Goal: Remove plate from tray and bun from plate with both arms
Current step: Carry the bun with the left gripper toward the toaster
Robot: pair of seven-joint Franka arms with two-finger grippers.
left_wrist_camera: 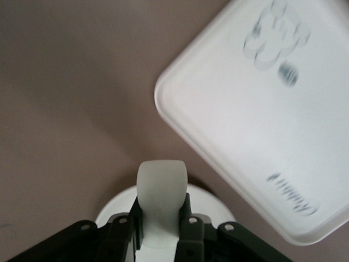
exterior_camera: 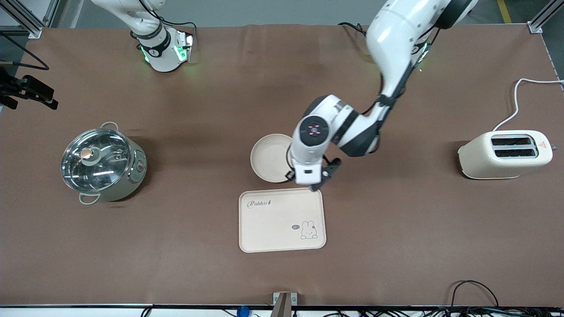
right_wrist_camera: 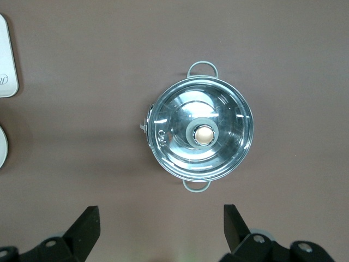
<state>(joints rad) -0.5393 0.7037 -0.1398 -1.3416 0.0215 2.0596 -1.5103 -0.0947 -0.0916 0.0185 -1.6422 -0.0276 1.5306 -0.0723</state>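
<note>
Plate [exterior_camera: 269, 157] off tray [exterior_camera: 282, 220], just beside it. Left gripper [left_wrist_camera: 161, 188] fingers closed on bun [left_wrist_camera: 161, 191] over plate; already lifted. Right gripper [right_wrist_camera: 161, 226] waits, fingers open.

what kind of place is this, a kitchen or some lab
Most likely a robotics lab staged with kitchenware, not a real kitchen. Two robot arms are bolted to a table covered in brown cloth, aluminium framing stands at its corners, and a toaster, lidded pot and tray sit spread out like props.
</note>
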